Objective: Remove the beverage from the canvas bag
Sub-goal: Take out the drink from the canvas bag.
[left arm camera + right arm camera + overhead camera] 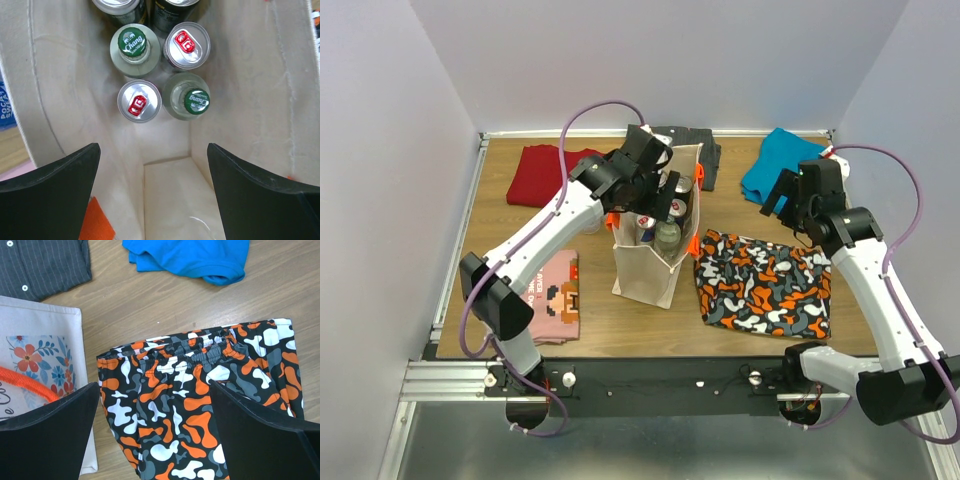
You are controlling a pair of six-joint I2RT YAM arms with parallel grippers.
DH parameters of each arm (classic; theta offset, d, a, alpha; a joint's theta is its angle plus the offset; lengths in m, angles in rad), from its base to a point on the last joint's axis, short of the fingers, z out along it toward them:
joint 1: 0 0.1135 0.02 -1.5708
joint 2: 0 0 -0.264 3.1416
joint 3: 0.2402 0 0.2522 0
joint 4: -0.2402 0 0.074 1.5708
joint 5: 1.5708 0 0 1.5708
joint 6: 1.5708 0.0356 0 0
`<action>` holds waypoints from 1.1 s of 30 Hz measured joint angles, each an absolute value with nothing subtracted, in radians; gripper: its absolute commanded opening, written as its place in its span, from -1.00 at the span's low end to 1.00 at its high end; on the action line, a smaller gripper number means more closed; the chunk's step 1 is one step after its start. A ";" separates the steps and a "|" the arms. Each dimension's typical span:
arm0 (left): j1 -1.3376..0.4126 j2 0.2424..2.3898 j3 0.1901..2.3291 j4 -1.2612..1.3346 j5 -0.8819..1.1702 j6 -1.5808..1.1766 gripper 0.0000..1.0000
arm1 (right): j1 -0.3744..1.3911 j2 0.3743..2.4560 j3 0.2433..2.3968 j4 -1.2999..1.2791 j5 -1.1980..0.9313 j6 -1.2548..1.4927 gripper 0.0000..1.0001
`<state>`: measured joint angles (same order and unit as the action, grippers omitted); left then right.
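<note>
Canvas bag [645, 272] stands upright near the middle of the table, between a pink printed shirt [556, 296] toward the near left corner and patterned orange-and-black shorts [763, 283] on its right. Task status, as judged: extraction not begun; no beverage is gripped, and every drink in view sits inside the bag. The left hand [152, 147] is positioned over the bag mouth, fingers spread wide, holding nothing. The right hand [154, 385] hangs over the shorts beside the bag, likewise spread and empty. Bag contents in the left wrist view: a bare stretch of interior; then a red-tabbed can [139, 100] beside a green-capped bottle [192, 98]; then a second green-capped bottle [134, 44] beside a second red-tabbed can [186, 45]; then two further tops, cut off by the frame. All stand upright, closely packed. Remaining: lower the left hand, close on one drink, lift it clear. Along the far edge lie a red garment [545, 175], a dark garment [710, 150] and a blue garment [775, 165].
</note>
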<state>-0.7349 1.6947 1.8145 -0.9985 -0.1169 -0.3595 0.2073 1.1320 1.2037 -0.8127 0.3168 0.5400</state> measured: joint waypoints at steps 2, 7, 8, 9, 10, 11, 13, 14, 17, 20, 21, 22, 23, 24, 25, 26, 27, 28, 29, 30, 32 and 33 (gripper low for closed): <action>-0.725 1.709 1.821 -1.000 -0.107 -0.332 0.88 | 0.207 1.135 1.204 -0.813 0.317 0.545 1.00; -0.714 1.722 1.810 -1.005 -0.076 -0.264 0.87 | 0.207 1.137 1.204 -0.813 0.317 0.549 1.00; -0.712 1.721 1.804 -1.004 -0.072 -0.254 0.87 | 0.207 1.138 1.204 -0.813 0.317 0.549 1.00; -0.708 1.720 1.794 -1.001 -0.066 -0.244 0.86 | 0.207 1.139 1.204 -0.813 0.317 0.549 1.00; -0.703 1.720 1.784 -1.000 -0.058 -0.236 0.82 | 0.207 1.140 1.204 -0.813 0.317 0.549 1.00; -0.698 1.721 1.777 -1.000 -0.049 -0.231 0.79 | 0.207 1.143 1.204 -0.813 0.317 0.549 1.00; -0.678 1.723 1.775 -1.003 -0.037 -0.229 0.73 | 0.207 1.150 1.204 -0.813 0.317 0.549 1.00; -0.673 1.723 1.775 -1.002 -0.035 -0.228 0.71 | 0.207 1.156 1.204 -0.813 0.316 0.550 1.00; -0.654 1.736 1.798 -1.000 -0.007 -0.231 0.67 | 0.207 1.172 1.204 -0.814 0.316 0.550 1.00; -0.655 1.758 1.822 -0.990 0.021 -0.234 0.66 | 0.207 1.183 1.208 -0.816 0.316 0.549 1.00; -0.655 1.763 1.824 -0.987 0.028 -0.235 0.66 | 0.207 1.185 1.211 -0.817 0.316 0.548 1.00; -0.655 1.769 1.824 -0.985 0.035 -0.236 0.66 | 0.207 1.188 1.215 -0.818 0.316 0.547 1.00; -0.657 1.774 1.824 -0.984 0.040 -0.236 0.66 | 0.207 1.190 1.221 -0.822 0.316 0.545 1.00; -0.657 1.778 1.824 -0.983 0.043 -0.236 0.66 | 0.207 1.191 1.226 -0.825 0.316 0.543 1.00; -0.658 1.783 1.824 -0.982 0.047 -0.236 0.66 | 0.207 1.191 1.231 -0.826 0.316 0.542 1.00; -0.660 1.787 1.824 -0.981 0.050 -0.236 0.66 | 0.207 1.191 1.236 -0.832 0.316 0.541 1.00; -0.662 1.789 1.824 -0.981 0.052 -0.235 0.66 | 0.207 1.191 1.238 -0.833 0.316 0.542 1.00; -0.663 1.790 1.824 -0.981 0.054 -0.235 0.66 | 0.207 1.191 1.239 -0.833 0.316 0.542 1.00; -0.663 1.792 1.824 -0.981 0.055 -0.235 0.66 | 0.207 1.191 1.239 -0.834 0.316 0.542 1.00; -0.664 1.792 1.824 -0.978 0.057 -0.234 0.65 | 0.207 1.191 1.239 -0.837 0.316 0.542 1.00; -0.667 1.792 1.824 -0.972 0.057 -0.233 0.64 | 0.207 1.191 1.239 -0.841 0.316 0.542 1.00; -0.670 1.792 1.826 -0.971 0.057 -0.231 0.64 | 0.207 1.190 1.239 -0.843 0.316 0.542 1.00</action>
